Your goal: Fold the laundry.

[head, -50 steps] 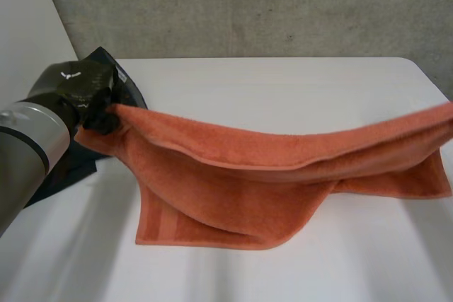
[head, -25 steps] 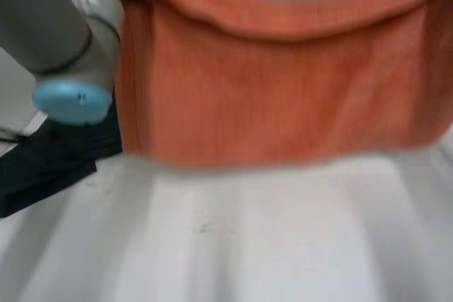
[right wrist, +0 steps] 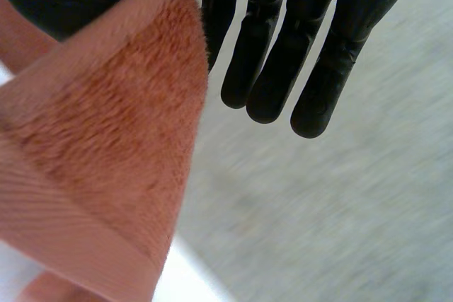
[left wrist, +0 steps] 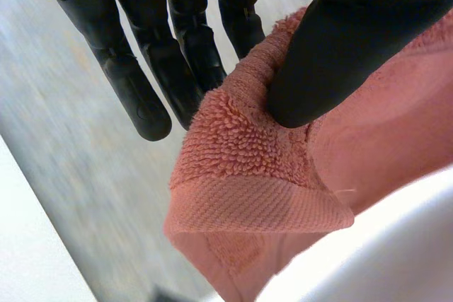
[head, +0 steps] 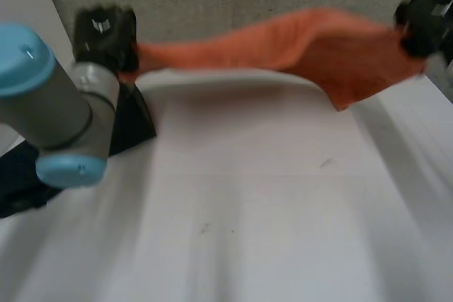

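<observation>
Orange towel (head: 311, 51), black cloth (head: 138, 119) behind arm (head: 67, 107)

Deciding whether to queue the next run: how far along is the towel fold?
Done: the orange towel is picked up, off the white table. In hand: the left robot hand pinches one corner, the right robot hand the other end, towel stretched between them in the air. Left: laying it down and folding it. A dark cloth lies by the left arm; whether folded, I cannot tell.
</observation>
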`<state>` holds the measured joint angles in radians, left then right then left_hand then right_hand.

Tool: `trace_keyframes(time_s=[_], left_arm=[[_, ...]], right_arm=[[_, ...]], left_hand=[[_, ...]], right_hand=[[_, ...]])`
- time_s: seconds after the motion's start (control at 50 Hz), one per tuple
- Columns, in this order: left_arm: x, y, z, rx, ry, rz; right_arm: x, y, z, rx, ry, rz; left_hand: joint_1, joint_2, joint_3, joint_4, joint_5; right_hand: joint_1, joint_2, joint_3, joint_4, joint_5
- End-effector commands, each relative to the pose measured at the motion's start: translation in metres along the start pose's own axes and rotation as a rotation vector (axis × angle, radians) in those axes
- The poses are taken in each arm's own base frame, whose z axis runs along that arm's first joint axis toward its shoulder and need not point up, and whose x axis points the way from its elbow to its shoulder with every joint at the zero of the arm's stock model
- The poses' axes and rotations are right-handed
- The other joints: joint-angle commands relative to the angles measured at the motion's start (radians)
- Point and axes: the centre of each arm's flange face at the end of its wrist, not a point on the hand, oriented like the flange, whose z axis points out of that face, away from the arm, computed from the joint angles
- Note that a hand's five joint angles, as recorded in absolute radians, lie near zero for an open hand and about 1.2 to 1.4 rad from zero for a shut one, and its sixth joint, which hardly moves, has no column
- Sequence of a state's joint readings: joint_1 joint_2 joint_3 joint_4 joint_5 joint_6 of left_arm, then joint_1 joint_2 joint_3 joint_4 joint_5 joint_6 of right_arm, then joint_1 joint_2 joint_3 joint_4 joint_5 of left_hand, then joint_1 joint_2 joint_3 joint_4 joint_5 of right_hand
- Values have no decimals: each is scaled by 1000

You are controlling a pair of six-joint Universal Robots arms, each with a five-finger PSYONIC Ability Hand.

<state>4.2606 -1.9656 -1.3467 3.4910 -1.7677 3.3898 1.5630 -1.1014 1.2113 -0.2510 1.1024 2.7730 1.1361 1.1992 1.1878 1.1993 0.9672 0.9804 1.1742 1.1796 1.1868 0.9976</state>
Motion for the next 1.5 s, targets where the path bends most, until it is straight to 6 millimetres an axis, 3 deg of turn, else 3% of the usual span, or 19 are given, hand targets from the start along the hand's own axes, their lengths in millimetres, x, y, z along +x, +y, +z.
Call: trace_keyframes(time_s=[0.02, 0.12, 0.24, 0.34, 0.46, 0.58, 0.78, 0.94, 1.02, 1.1, 1.12, 1.16, 1.18, 1.22, 1.26, 1.28, 1.34, 1.42, 1.5], left_arm=[[14, 70, -21, -211, 49, 52], [13, 81, -38, -296, 70, 73], [0, 54, -62, -336, 79, 83], [-14, 33, -103, -433, 107, 112], [-21, 43, -157, -624, 241, 342], [-18, 56, -173, -641, 312, 485], [-5, 80, -135, -557, 256, 489], [0, 82, -108, -527, 202, 482], [8, 76, -80, -449, 171, 467], [12, 49, -40, -301, 101, 433], [12, 40, -32, -264, 84, 422], [8, 4, -7, -131, 25, 383], [5, -12, 2, -73, -3, 366], [-1, -51, 19, 74, -70, 318], [-7, -78, 29, 186, -124, 276], [-13, -103, 35, 292, -173, 235], [-24, -145, 34, 458, -240, 164], [-33, -162, 29, 515, -272, 117], [-39, -139, 30, 436, -279, 73]], right_arm=[[-45, 70, -28, -197, -134, -105], [-50, 67, -42, -249, -175, -168], [-40, 28, -66, -344, -211, -130], [-30, 2, -110, -535, -292, -127], [-30, -1, -170, -781, -528, -280], [-28, 11, -179, -825, -537, -274], [-38, 51, -161, -826, -514, -222], [-34, 56, -135, -760, -403, -220], [-33, 53, -107, -680, -339, -280], [-24, 24, -64, -538, -194, -330], [-17, 5, -46, -465, -124, -340], [-9, -18, -30, -376, -53, -347], [2, -43, -15, -272, 23, -347], [12, -71, -3, -157, 99, -337], [31, -112, 10, 30, 216, -306], [37, -124, 12, 93, 253, -291], [54, -155, 18, 293, 366, -234], [61, -173, 15, 435, 426, -217], [55, -153, 14, 386, 395, -213]], left_hand=[[260, 197, 209, 197, 254], [260, 197, 209, 197, 254], [260, 197, 209, 197, 254], [260, 197, 209, 197, 254], [260, 197, 209, 197, 254], [260, 197, 209, 197, 254], [260, 197, 209, 197, 254], [260, 197, 209, 197, 254], [260, 197, 209, 197, 254], [260, 197, 209, 197, 254], [260, 197, 209, 197, 254], [260, 197, 209, 197, 254], [260, 197, 209, 197, 254], [260, 197, 209, 197, 254], [260, 197, 209, 197, 254], [260, 197, 209, 197, 254], [260, 197, 209, 197, 254], [260, 197, 209, 197, 254], [260, 197, 209, 197, 254]], right_hand=[[416, 222, 217, 209, 224], [416, 222, 217, 209, 224], [416, 222, 217, 209, 224], [416, 222, 217, 209, 224], [416, 222, 217, 209, 224], [416, 222, 217, 209, 224], [416, 222, 217, 209, 224], [416, 222, 217, 209, 224], [416, 222, 217, 209, 224], [416, 222, 217, 209, 224], [416, 222, 217, 209, 224], [416, 222, 217, 209, 224], [416, 222, 217, 209, 224], [416, 222, 217, 209, 224], [416, 222, 217, 209, 224], [416, 222, 217, 209, 224], [416, 222, 217, 209, 224], [416, 222, 217, 209, 224], [416, 222, 217, 209, 224]])
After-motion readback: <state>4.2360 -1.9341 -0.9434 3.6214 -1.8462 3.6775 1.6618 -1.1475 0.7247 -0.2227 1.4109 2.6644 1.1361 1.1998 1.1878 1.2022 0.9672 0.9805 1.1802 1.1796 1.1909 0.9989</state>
